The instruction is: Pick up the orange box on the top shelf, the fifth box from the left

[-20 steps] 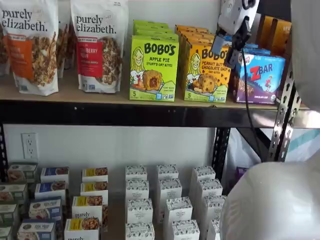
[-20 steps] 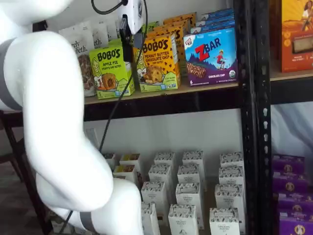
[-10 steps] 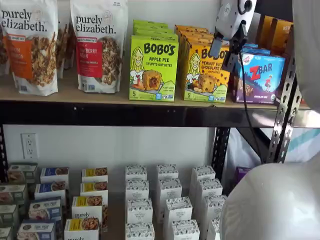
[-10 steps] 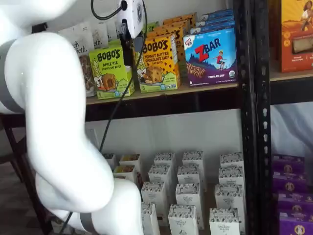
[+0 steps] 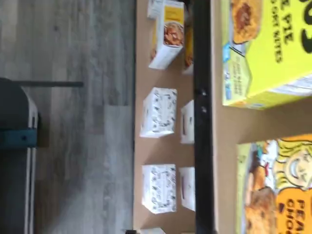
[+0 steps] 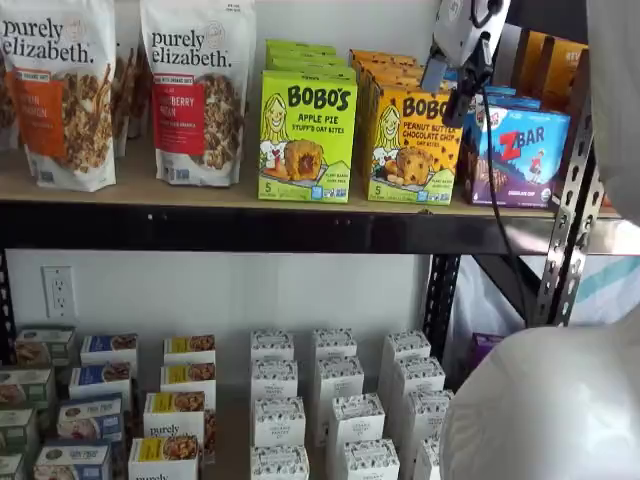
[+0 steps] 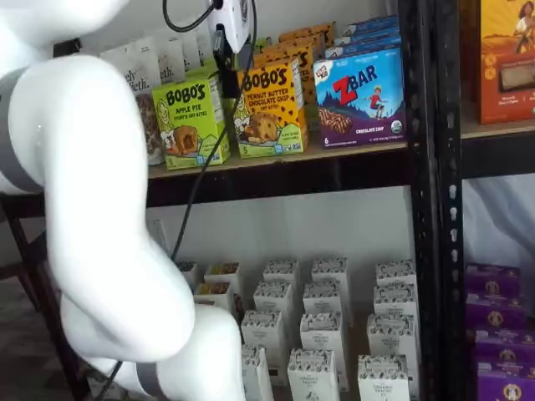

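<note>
The orange box (image 6: pixel 412 145) reads "BOBO'S Peanut Butter Chocolate Chip" and stands upright at the front of a row of like boxes on the top shelf (image 6: pixel 200 190). It shows in both shelf views (image 7: pixel 267 109), and in the wrist view (image 5: pixel 280 190). My gripper (image 6: pixel 447 90) hangs in front of the box's upper right corner, with its white body above the box. Its two black fingers stand apart with a gap, holding nothing. In a shelf view the gripper (image 7: pixel 224 63) is seen side-on, between the lime-green and orange boxes.
A lime-green Bobo's Apple Pie box (image 6: pixel 307 135) stands left of the orange box and a blue ZBar box (image 6: pixel 520 155) right of it. Granola bags (image 6: pixel 198 90) stand further left. Small white boxes (image 6: pixel 278 420) fill the lower level. A black upright (image 7: pixel 426 200) stands right.
My gripper has barely moved. The boxes have not moved.
</note>
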Available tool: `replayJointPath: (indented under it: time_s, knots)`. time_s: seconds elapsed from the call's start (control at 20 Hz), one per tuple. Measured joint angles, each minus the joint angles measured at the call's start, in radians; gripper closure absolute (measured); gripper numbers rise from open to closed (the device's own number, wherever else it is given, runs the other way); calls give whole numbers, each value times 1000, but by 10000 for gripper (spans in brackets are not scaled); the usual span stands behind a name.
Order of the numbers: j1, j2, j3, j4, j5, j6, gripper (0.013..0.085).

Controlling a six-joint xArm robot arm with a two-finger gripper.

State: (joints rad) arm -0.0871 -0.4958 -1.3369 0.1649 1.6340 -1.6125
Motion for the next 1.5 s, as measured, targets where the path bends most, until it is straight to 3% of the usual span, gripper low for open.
replayJointPath:
  time_s: [0.3, 0.6, 0.85, 1.5]
  knots:
    - [-7, 39, -46, -11, -26, -10, 130]
    - [5, 57, -50, -67, -105, -17, 130]
    - [11, 91, -81, -96, -119, -18, 130]
    - [12, 196, -168, -77, -69, -12, 130]
